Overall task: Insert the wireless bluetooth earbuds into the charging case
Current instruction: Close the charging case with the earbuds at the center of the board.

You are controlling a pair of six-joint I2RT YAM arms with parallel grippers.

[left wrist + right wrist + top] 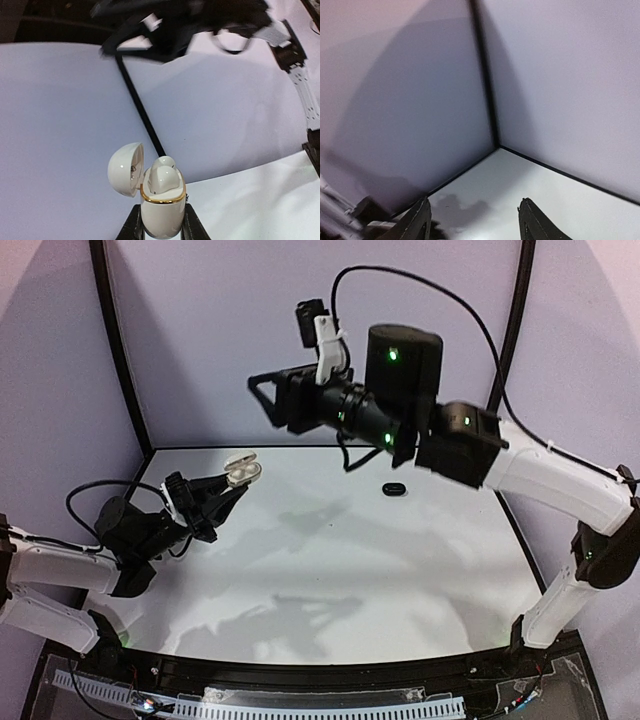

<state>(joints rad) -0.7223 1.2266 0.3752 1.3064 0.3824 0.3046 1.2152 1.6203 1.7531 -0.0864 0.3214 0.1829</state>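
A glossy white charging case (160, 215), smooth and egg-shaped, is held upright between the black left fingers (132, 227), which are closed against its two sides. It is carried over the rear left part of the matte white surface (330, 570). A thin gold band (162, 199) is set round the mouth of the case, and the domed lid (124, 169) is swung open to one side on its hinge. Two rounded white earbuds (162, 179) are seen in the mouth, one behind the other, their tops raised above the gold band. How deeply they are seated cannot be made out. The bottom of the case is in view just above the picture edge.

The right fingers (417, 225), dark and wedge-shaped, are spread well apart with nothing between them. Only their tips are shown, turned toward a corner where two pale lilac walls (560, 75) are joined by a black strip (485, 75). A small black oval object (393, 488) is lying on the surface toward the rear right. It is too small to be told as a case or a bud. The right arm (190, 25) is blurred in the left wrist view.
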